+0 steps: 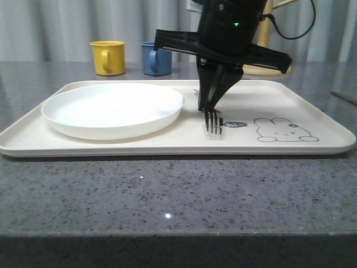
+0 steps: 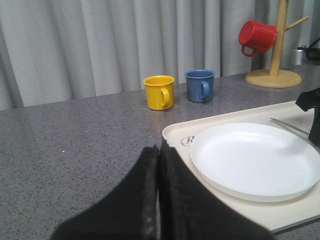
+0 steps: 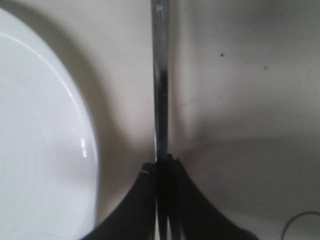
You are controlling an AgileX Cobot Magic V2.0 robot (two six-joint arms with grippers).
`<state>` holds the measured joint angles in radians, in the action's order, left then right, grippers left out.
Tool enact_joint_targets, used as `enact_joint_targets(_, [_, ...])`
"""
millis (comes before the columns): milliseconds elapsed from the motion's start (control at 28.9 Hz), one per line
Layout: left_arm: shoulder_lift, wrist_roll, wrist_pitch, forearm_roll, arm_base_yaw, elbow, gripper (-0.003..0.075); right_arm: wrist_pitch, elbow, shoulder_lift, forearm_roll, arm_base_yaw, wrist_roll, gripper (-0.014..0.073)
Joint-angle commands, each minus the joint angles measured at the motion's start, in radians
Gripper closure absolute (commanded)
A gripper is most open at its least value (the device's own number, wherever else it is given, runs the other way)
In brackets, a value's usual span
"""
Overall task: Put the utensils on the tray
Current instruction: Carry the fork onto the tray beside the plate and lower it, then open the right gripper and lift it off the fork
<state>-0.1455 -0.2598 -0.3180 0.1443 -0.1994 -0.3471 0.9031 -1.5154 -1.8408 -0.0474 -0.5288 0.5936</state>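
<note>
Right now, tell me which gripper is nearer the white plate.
Right. The right gripper holds the fork on the tray just beside the white plate. The left gripper hangs shut over the bare counter, off the tray's corner.

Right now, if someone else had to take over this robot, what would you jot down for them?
Right gripper: shut on the fork, tines down over the tray, right of the plate.
Left gripper: shut, holding nothing, over the table beside the tray's corner.
Done: fork carried to the tray. I can't tell whether its tips touch the tray yet.
Left: let go of the fork so it lies on the tray. The thin metal piece behind the plate is the fork's handle. Another utensil's handle shows on the table, right of the tray.
</note>
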Motion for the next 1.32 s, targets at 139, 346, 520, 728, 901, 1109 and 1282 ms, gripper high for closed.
enact_joint_targets(139, [-0.012,0.01,0.079,0.013,0.001,-0.029,0.0738,-0.018,-0.035,0.045,0.047,0.001,0.026,0.0634])
enact_joint_targets(346, [-0.012,0.01,0.079,0.013,0.001,-0.029,0.0738,-0.018,-0.035,0.045,0.042,0.001,0.026,0.0544])
enact_joint_targets(520, [-0.012,0.01,0.079,0.013,0.001,-0.029,0.0738,-0.018,-0.035,0.045,0.042,0.001,0.026,0.0478])
enact_joint_targets(728, [-0.012,0.01,0.079,0.013,0.001,-0.029,0.0738,-0.018,-0.035,0.045,0.041,0.001,0.034,0.0381])
enact_joint_targets(901, [-0.012,0.01,0.079,0.013,0.001,-0.029,0.0738,-0.018,-0.036,0.052,0.041,0.001,0.034,0.0327])
enact_joint_targets(1109, [-0.012,0.01,0.079,0.013,0.001,-0.029,0.0738,0.001,-0.036,0.114,0.075,0.033,0.034,0.0325])
enact_joint_targets(1282, [-0.012,0.01,0.079,0.013,0.001,-0.029,0.0738,0.053,-0.036,0.175,0.075,0.103,-0.028,0.0326])
